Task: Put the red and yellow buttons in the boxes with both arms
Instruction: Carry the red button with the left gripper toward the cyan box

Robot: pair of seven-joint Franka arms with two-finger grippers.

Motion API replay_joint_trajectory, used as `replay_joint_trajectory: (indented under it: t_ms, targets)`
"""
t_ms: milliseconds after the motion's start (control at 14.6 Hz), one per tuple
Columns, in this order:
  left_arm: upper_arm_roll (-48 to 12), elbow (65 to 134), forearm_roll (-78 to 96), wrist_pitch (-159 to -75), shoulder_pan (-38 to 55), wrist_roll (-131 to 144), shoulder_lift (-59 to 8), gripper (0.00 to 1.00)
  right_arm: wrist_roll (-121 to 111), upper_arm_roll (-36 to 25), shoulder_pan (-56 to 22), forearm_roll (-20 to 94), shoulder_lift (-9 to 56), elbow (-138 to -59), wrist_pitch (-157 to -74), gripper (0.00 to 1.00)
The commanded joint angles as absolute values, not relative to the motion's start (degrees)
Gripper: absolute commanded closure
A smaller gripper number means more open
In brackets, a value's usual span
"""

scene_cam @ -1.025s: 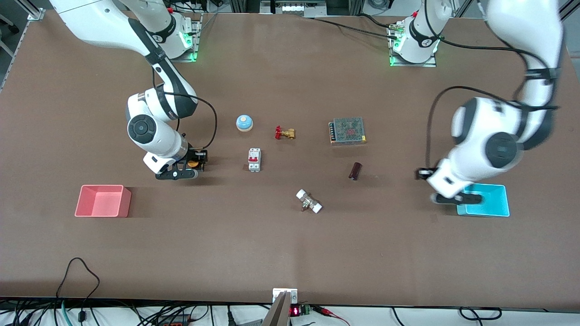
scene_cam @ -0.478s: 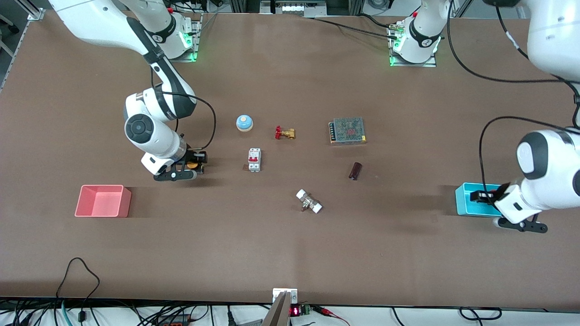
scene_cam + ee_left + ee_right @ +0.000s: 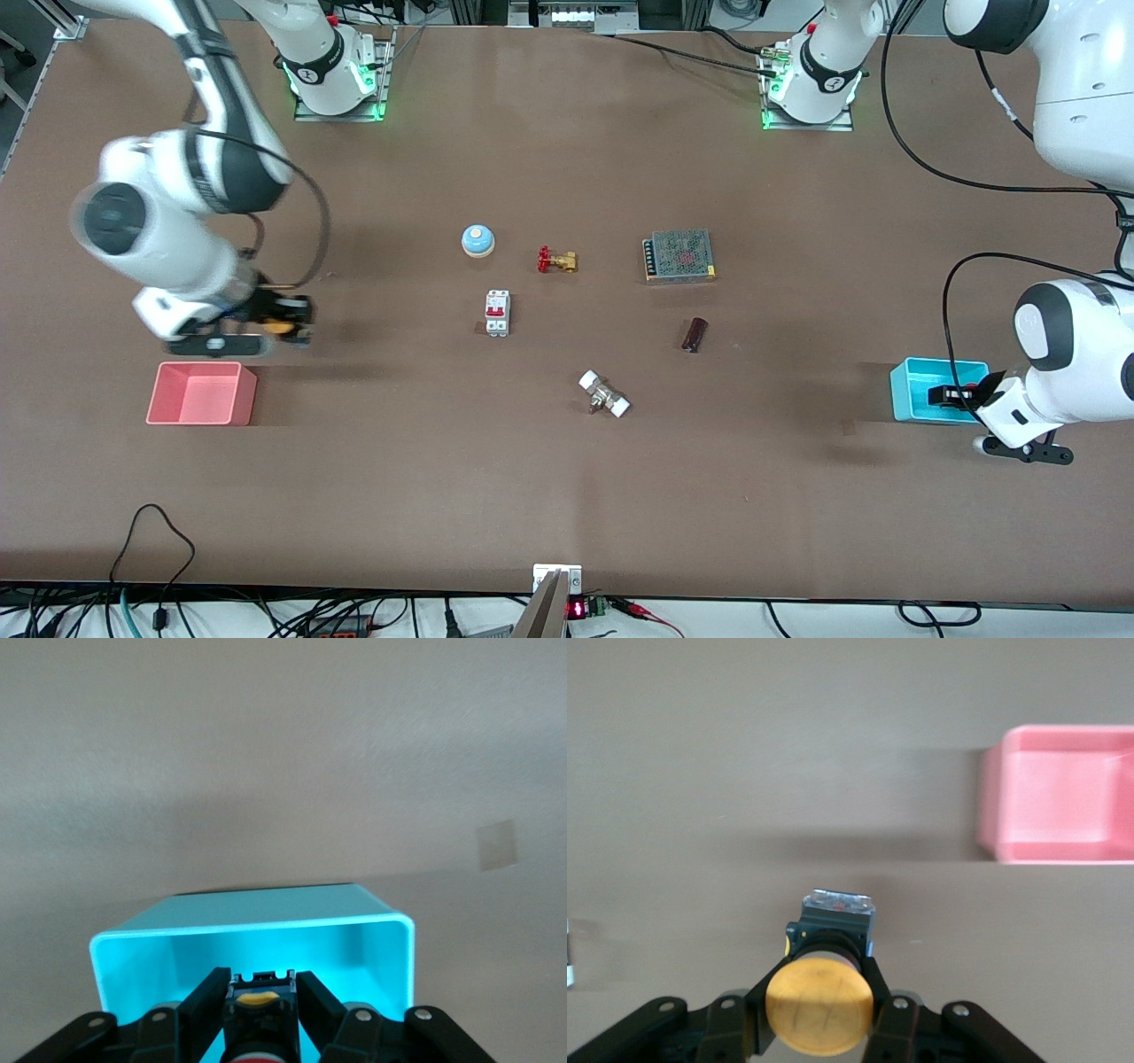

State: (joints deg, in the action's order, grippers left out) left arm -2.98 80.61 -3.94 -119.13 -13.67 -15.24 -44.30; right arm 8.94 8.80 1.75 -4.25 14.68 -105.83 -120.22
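My right gripper (image 3: pixel 290 321) is shut on the orange-yellow button (image 3: pixel 282 328) and holds it above the table, close to the salmon pink box (image 3: pixel 202 394). In the right wrist view the yellow cap (image 3: pixel 819 1005) sits between the fingers (image 3: pixel 877 988), and the pink box (image 3: pixel 1063 797) lies off to one side. My left gripper (image 3: pixel 948 395) is shut on the red button (image 3: pixel 970 388) and holds it over the cyan box (image 3: pixel 912 390). In the left wrist view the button's black base (image 3: pixel 260 1005) hangs inside the rim of the cyan box (image 3: pixel 252 923).
On the middle of the table lie a blue dome bell (image 3: pixel 477 240), a brass valve with a red handle (image 3: pixel 556 260), a grey mesh-topped unit (image 3: pixel 679 255), a white breaker (image 3: pixel 497 313), a dark cylinder (image 3: pixel 695 335) and a white-ended fitting (image 3: pixel 604 394).
My right arm has lifted the yellow button and carried it toward the pink box. My left arm has swung round and settled with the red button over the cyan box.
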Motion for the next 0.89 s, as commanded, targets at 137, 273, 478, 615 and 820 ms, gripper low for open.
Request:
replay_joint_trajectory:
  t_ms: [137, 273, 478, 615, 820]
  targets:
    - [-3.4, 85.1, -4.2, -122.3, -15.0, -16.5, -44.6, 0.92, -4.2, 0.3, 3.1, 4.5, 19.9, -95.4, -116.3, 0.81]
    - [-3.4, 87.6, -4.2, -126.8, -15.0, -16.5, -44.3, 0.92, -7.3, -1.0, 4.2, 4.5, 23.8, -91.4, -114.5, 0.81]
    - [-3.4, 87.5, -4.2, -126.8, -15.0, -16.4, -44.3, 0.73, -12.4, -2.5, 5.7, 4.3, 29.8, -86.1, -115.1, 0.81]
    - [-3.4, 87.4, -4.2, -126.4, -15.0, -16.4, -44.0, 0.0, -14.4, -3.5, 5.7, 4.3, 33.6, -84.5, -117.5, 0.81]
    - [-3.4, 87.2, -4.2, -125.4, -15.0, -16.4, -42.8, 0.0, -14.9, -3.5, 6.0, 4.4, 36.3, -84.6, -120.1, 0.81]
